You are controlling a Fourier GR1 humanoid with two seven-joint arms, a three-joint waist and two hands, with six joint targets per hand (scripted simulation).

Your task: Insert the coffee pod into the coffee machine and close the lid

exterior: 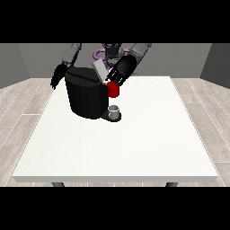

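The black coffee machine (85, 96) stands on the table's back left part. Its grey lid (99, 69) is tilted up above the top. The hand at the view's right (120, 72) hovers at the machine's upper right corner, right beside the raised lid and just above a red thing at the machine (113, 90). A small grey thing (115, 111) sits on the machine's low base below the red thing. The hand at the view's left (57, 76) hangs behind the machine's left side with straight fingers pointing down, holding nothing.
The white table (134, 143) stretches wide in front of and to the right of the machine. The robot's torso (108, 51) stands behind the table's far edge.
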